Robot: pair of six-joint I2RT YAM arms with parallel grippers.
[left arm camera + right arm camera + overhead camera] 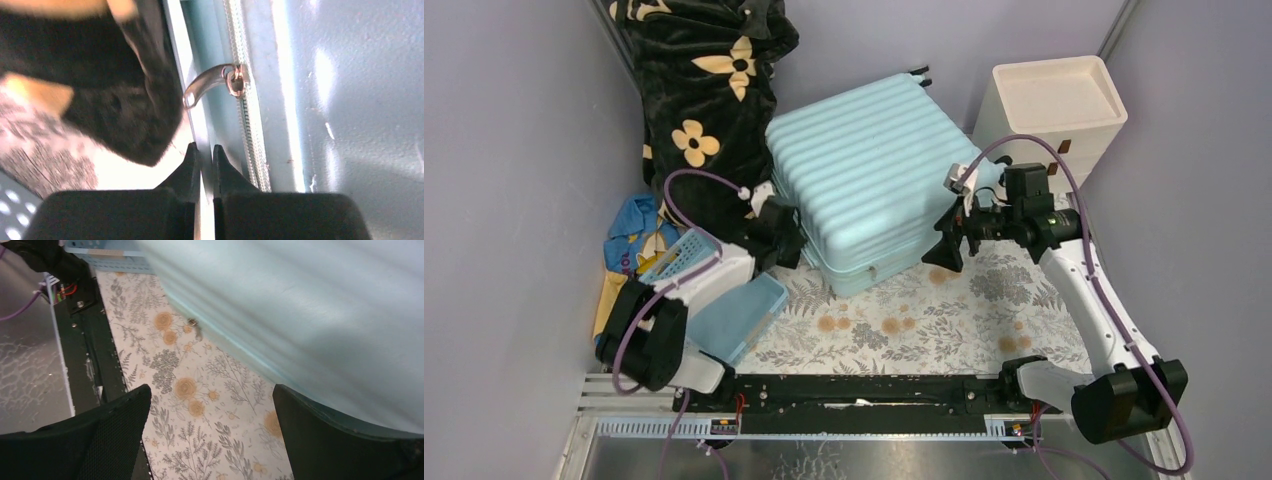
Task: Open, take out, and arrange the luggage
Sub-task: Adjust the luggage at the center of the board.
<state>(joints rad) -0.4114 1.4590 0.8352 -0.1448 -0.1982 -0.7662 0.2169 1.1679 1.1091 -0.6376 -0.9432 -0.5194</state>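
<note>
1. Luggage: pale aqua ribbed hard shell, lying closed on its wide side in the middle of the table (floral covering). Its small wheels are at the far end.
2. Zip: in the left wrist view the zip track runs along the luggage side seam. A metal zipper pull sticks out from it towards the dark fabric.
3. Left pincer: at the left near corner of the luggage, right up against the shell. Left wrist view: left pincer tips closed on the thin pale rim of the luggage. The zipper pull is just beyond the tips, not gripped.
4. Right pincer: near the right near side of the luggage. Right wrist view: right pincer fingers wide apart, nothing between them, floral table below. The luggage shell is blurred and close to the right finger.
5. Around it:
   - black blanket with cream flowers, far left, touching the left side of the luggage
   - cream drawer unit, far right, just beside the luggage
   - small blue basket and a flat blue tray, by the left arm
</note>
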